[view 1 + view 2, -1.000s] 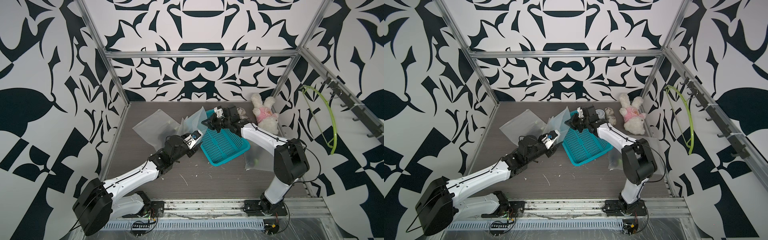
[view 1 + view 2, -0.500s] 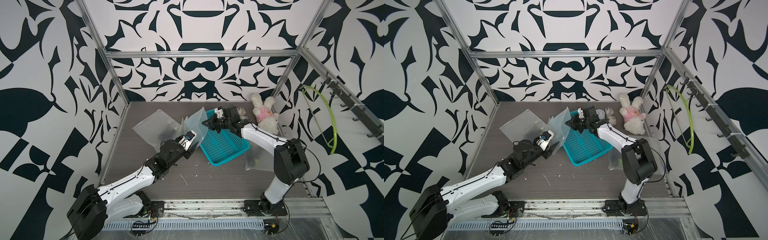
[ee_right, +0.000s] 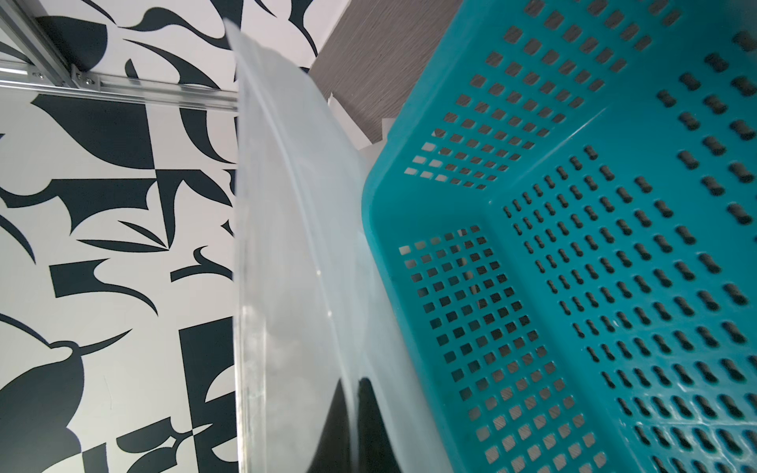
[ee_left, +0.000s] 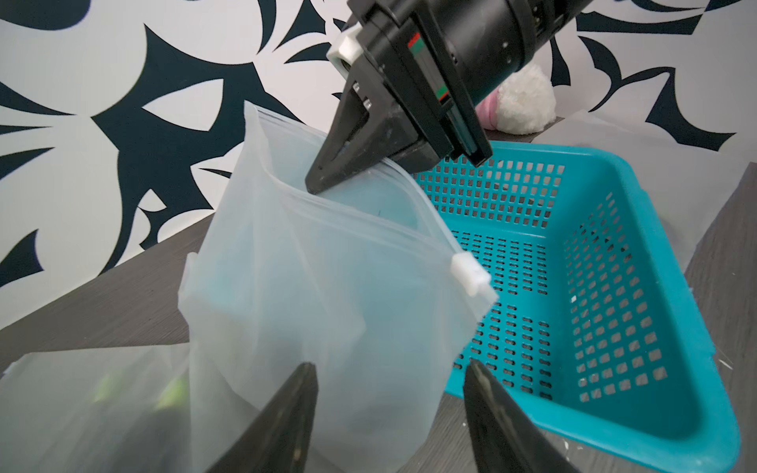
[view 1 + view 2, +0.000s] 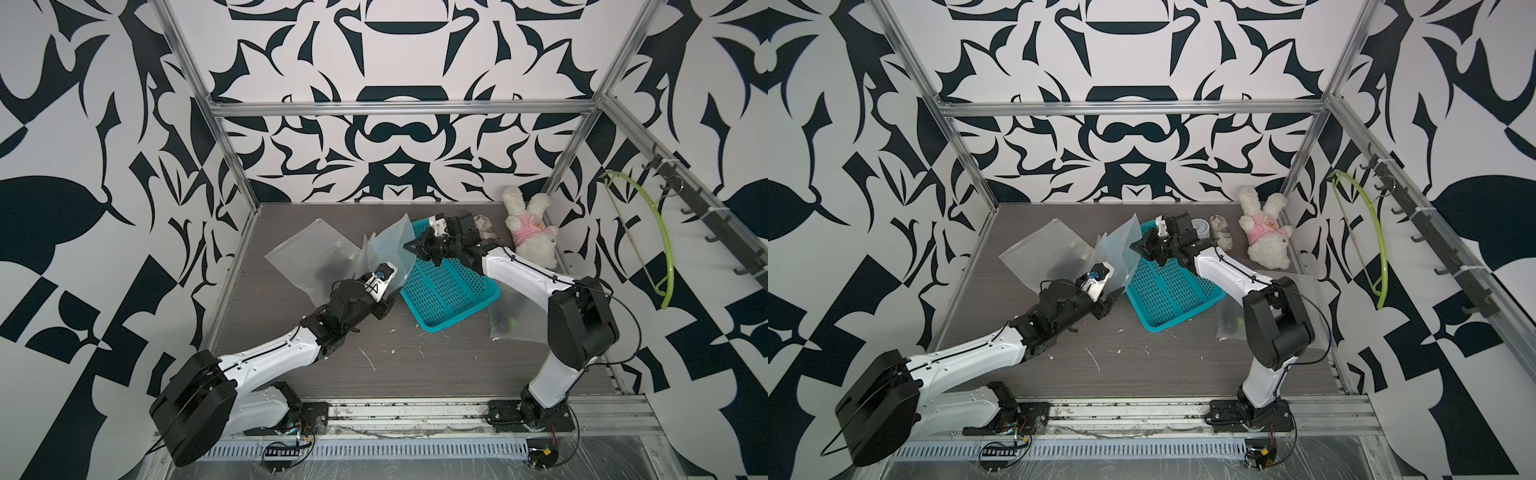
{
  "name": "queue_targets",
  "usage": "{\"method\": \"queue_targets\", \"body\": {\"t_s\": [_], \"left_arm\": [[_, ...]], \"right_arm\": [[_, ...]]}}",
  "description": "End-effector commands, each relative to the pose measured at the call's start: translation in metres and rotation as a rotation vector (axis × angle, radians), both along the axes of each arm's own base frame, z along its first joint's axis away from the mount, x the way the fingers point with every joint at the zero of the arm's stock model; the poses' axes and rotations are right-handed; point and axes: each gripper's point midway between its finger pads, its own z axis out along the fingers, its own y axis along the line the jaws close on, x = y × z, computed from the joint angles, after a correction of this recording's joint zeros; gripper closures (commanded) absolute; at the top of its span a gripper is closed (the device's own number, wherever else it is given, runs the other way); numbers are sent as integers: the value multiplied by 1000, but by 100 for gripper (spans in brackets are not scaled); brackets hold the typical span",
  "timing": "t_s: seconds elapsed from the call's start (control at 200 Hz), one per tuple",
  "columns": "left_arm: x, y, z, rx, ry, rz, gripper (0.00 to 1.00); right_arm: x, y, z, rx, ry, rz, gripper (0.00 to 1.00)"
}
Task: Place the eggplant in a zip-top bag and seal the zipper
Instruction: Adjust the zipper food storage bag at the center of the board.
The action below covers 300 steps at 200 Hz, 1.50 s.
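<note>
My right gripper [image 5: 409, 247] [image 3: 350, 383] is shut on the rim of a clear zip-top bag [image 5: 388, 245] [image 4: 327, 286]. It holds the bag upright against the left edge of the teal basket [image 5: 461, 313]. The mouth gapes, and the white slider [image 4: 469, 274] sits at the end nearer the basket. My left gripper [image 5: 384, 307] [image 4: 389, 366] stands open just in front of the bag's lower part, with nothing gripped. No eggplant shows plainly. A dark shape with green spots [image 5: 328, 270] shows through a flat bag [image 5: 307, 253] on the table to the left.
Another bag [image 5: 509, 316] with something green inside lies right of the basket under the right arm. A plush rabbit [image 5: 530, 232], a grey lump [image 5: 1221, 230] and a round dial [image 5: 1200, 228] sit at the back right. A green hanger [image 5: 648, 232] hangs on the right wall.
My left gripper has drawn back a little from the held bag and its jaws have spread slightly wider. The right gripper and the bag have stayed put.
</note>
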Motion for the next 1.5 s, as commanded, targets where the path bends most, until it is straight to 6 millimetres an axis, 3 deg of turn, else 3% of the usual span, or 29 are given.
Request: {"method": "queue_targets", "body": {"t_s": [0.0, 0.135, 0.23, 0.39, 0.42, 0.565, 0.915, 0.985, 1.035, 1.33, 1.495], "left_arm": [[0, -15, 21, -50, -43, -42, 38], [-9, -18, 22, -68, -49, -85, 33], [-3, -15, 20, -44, -37, -45, 32], [12, -19, 26, -42, -75, -4, 38], [16, -23, 14, -13, -60, -2, 38], [24, -32, 16, -22, -93, -11, 42], [20, -29, 19, -15, -77, -16, 68], [19, -29, 18, -6, -69, -20, 81], [19, -29, 16, 3, -62, -23, 100], [18, -20, 20, 36, -77, -2, 100], [16, -19, 15, 112, -67, -23, 100]], "right_arm": [[4, 1, 33, 38, -80, 2, 100], [4, 1, 29, 39, -72, 4, 100], [5, 2, 29, 40, -72, 3, 100], [5, 2, 28, 45, -71, 3, 100], [5, 3, 29, 46, -72, 5, 100], [4, 4, 27, 54, -64, 15, 100], [4, 5, 16, 54, -41, 14, 100], [5, 5, 15, 58, -35, 14, 100], [5, 5, 15, 57, -37, 14, 100], [1, -2, 16, -2, -75, 35, 100], [-5, -10, 37, -38, -162, 61, 71]]}}
